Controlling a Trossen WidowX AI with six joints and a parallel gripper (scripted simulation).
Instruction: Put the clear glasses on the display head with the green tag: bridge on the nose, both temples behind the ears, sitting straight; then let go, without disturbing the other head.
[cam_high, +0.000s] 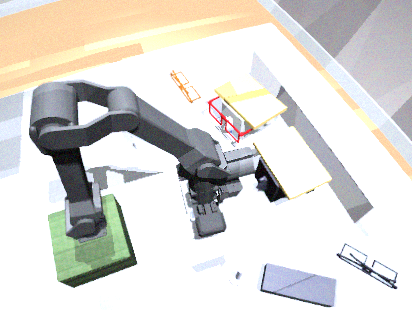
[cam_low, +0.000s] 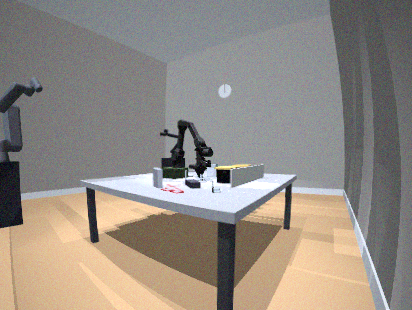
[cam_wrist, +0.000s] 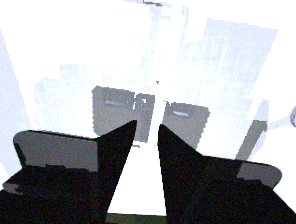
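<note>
My gripper (cam_wrist: 147, 126) (cam_low: 201, 176) points down low over the table, its fingers partly closed with a narrow gap between the tips. Thin pale lines of the clear glasses (cam_high: 191, 216) show beside the gripper in the top view. In the wrist view, washed-out pale outlines lie under and around the fingertips; no held part can be made out. Two display heads stand under yellow-topped boards: a pale one (cam_high: 233, 113) with red glasses in front of it, and a dark one (cam_high: 270, 186), closer to the gripper. I cannot make out the green tag.
A long grey wall (cam_high: 310, 145) runs behind the boards (cam_high: 292, 162) (cam_high: 255, 102). Orange glasses (cam_high: 185, 86) lie at the back. Black glasses (cam_high: 367, 266) and a grey-violet case (cam_high: 298, 285) lie front right. A green block (cam_high: 117, 235) is under the arm's base.
</note>
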